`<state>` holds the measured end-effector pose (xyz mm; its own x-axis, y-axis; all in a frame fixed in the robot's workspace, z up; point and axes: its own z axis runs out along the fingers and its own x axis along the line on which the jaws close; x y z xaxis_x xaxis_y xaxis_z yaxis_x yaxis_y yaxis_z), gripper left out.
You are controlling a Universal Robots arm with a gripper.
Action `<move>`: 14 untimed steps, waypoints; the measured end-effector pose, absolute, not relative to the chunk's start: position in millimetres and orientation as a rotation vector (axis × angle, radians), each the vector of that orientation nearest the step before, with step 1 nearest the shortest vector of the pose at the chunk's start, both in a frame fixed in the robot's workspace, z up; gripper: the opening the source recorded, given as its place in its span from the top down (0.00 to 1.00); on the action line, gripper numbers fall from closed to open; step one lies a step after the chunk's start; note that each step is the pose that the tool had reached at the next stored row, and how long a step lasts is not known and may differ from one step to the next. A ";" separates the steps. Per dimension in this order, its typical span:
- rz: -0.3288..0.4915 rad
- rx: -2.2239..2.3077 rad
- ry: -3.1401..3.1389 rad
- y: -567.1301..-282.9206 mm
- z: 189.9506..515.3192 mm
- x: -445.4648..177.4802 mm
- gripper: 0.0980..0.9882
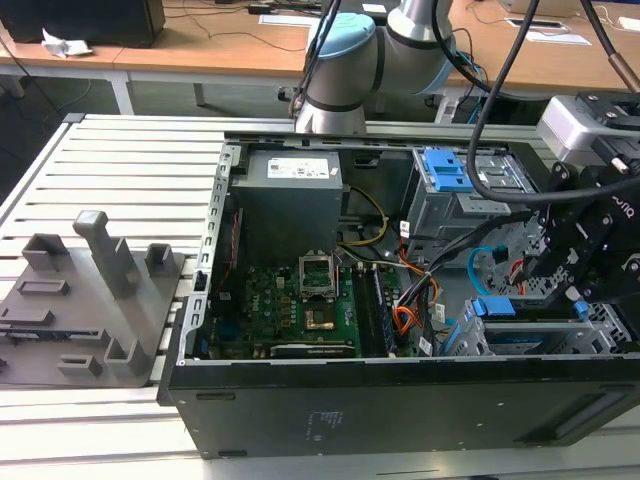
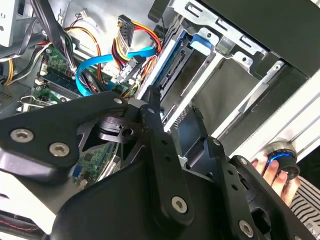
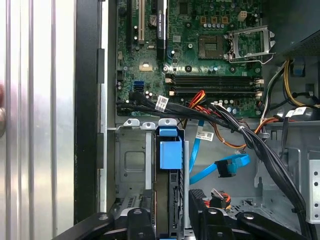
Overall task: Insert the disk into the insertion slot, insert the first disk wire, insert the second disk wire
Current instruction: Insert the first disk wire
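The disk (image 3: pixel 169 165), silver in a bright blue caddy, stands edge-on inside the insertion slot (image 3: pixel 127 165), a perforated silver cage at the case's corner. My gripper (image 3: pixel 172 197) is open, with one black finger on each side of the disk's near end and a small gap showing. In the second wrist view the gripper (image 2: pixel 175 102) hangs over the disk (image 2: pixel 172 62) in the slot (image 2: pixel 235 55). The second disk wire (image 3: pixel 220 167), a light-blue loop, lies loose beside the cage; it also shows as the wire (image 2: pixel 97 65). I cannot tell which loose cable is the first disk wire.
In the exterior view the gripper (image 1: pixel 572 292) is above the disk (image 1: pixel 525 345) at the open case's right. A black cable bundle (image 3: pixel 235 127) crosses above the cage. The motherboard (image 3: pixel 200 55) lies beyond. A hand (image 2: pixel 270 170) rests on a blue-ringed knob outside the case.
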<state>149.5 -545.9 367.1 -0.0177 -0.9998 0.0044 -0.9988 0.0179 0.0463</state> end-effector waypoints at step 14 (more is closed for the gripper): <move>-0.047 2.177 -2.215 -537.0 381.1 150.1 0.64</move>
<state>150.1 -537.0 381.1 -0.0176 -0.9998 0.0043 -0.9988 0.0178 0.0463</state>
